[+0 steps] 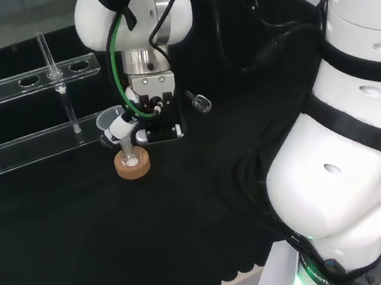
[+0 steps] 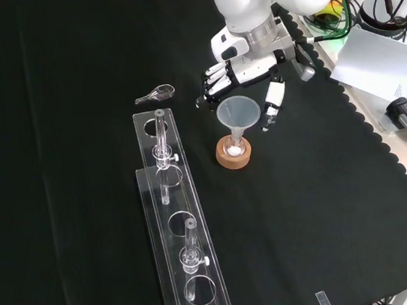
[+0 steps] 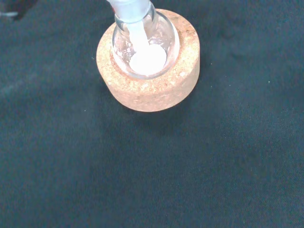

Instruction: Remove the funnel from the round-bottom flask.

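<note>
A clear funnel (image 2: 238, 113) stands with its stem in the neck of a small round-bottom flask (image 2: 234, 145), which rests on a cork ring (image 2: 232, 157) on the black cloth. The wrist view shows white powder in the flask (image 3: 147, 47), the cork ring (image 3: 156, 90) around it, and the funnel's stem (image 3: 135, 26) reaching in. My hand (image 2: 238, 70) hangs just behind the funnel, open. Its fingers (image 2: 210, 84) come down on the left of the cone and its thumb (image 2: 272, 105) on the right, each with a small gap. In the head view the hand (image 1: 159, 118) is right of the funnel (image 1: 108, 119).
A long clear rack (image 2: 179, 217) with upright glass tubes lies left of and in front of the flask in the front view, and behind it in the head view (image 1: 29, 140). A small glass piece (image 2: 154, 96) lies on the cloth left of the hand. Papers and cables sit beyond the cloth's scalloped edge.
</note>
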`<move>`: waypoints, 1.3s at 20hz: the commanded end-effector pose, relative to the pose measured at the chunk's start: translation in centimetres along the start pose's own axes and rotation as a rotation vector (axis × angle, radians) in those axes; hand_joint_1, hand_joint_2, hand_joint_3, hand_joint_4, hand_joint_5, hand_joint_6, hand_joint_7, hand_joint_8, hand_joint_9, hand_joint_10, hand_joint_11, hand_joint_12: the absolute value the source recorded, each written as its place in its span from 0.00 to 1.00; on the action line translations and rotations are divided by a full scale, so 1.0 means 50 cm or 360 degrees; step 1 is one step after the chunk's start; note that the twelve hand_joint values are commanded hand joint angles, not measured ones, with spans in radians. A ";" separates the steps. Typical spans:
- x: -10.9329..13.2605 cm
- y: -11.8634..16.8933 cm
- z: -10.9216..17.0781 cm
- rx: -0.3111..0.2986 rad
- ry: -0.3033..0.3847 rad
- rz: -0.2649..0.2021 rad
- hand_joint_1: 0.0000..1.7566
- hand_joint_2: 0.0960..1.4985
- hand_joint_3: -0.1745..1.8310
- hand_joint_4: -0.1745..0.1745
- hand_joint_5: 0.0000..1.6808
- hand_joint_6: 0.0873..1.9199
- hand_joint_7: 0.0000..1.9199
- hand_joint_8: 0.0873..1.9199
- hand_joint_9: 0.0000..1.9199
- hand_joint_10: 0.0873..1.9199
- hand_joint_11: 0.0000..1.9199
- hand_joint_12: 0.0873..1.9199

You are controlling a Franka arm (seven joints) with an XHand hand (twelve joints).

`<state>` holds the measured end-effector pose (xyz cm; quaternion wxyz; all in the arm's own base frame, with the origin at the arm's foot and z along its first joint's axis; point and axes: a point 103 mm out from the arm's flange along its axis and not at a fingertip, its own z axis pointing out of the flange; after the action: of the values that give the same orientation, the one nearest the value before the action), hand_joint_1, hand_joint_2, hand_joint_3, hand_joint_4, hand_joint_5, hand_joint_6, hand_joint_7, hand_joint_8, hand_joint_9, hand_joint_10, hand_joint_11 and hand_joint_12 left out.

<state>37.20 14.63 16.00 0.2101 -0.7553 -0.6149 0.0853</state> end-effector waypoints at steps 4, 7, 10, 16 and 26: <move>-0.006 -0.002 -0.003 -0.0045 0.0042 0.0020 0.37 0.42 0.20 0.40 0.20 0.00 0.27 0.26 0.13 0.43 0.00 0.66; -0.007 -0.004 -0.003 -0.0062 0.0058 0.0022 0.37 0.41 0.22 0.41 0.22 0.00 0.29 0.26 0.14 0.42 0.00 0.67; -0.008 -0.005 -0.003 -0.0078 0.0087 0.0023 0.38 0.40 0.25 0.42 0.24 0.00 0.30 0.25 0.15 0.41 0.00 0.68; -0.006 -0.002 -0.001 -0.0086 0.0098 0.0017 0.40 0.38 0.29 0.42 0.27 0.00 0.33 0.26 0.17 0.40 0.00 0.71; -0.005 -0.004 -0.001 -0.0126 0.0135 0.0016 0.42 0.37 0.32 0.41 0.29 0.00 0.35 0.28 0.20 0.38 0.00 0.73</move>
<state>37.09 14.40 16.18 0.2075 -0.7666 -0.6061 0.0433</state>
